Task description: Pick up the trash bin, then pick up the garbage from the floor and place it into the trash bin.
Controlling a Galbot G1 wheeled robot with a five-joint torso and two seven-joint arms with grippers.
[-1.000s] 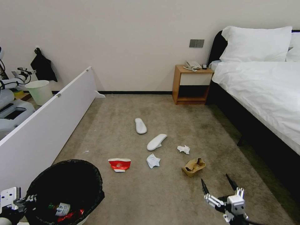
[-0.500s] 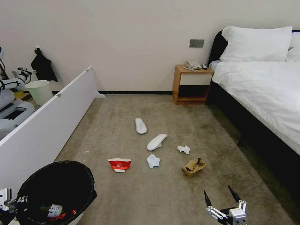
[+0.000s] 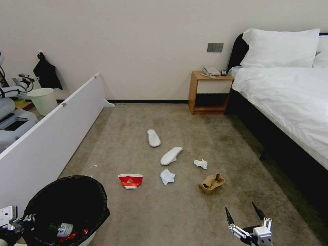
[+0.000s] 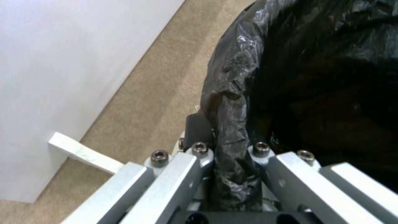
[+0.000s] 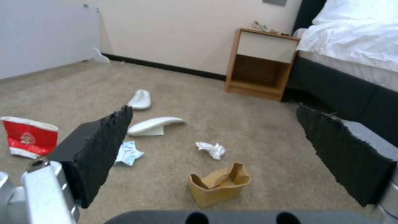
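The trash bin, lined with a black bag, sits at the lower left of the head view with a bottle and red scraps inside. My left gripper is shut on its bag-covered rim. The garbage lies on the carpet ahead: a flattened red paper cup, two crumpled tissues, a brown cardboard box and two white slippers. My right gripper hangs open, nearer to me than the box, with nothing between its fingers.
A long white panel runs along the left. Behind it stands a pale bare bucket. A wooden nightstand is against the far wall, and a bed on a dark base lines the right side.
The right gripper has dropped lower and drawn back toward me, staying open. The bin in the left gripper has shifted slightly left. The litter on the floor has not moved.
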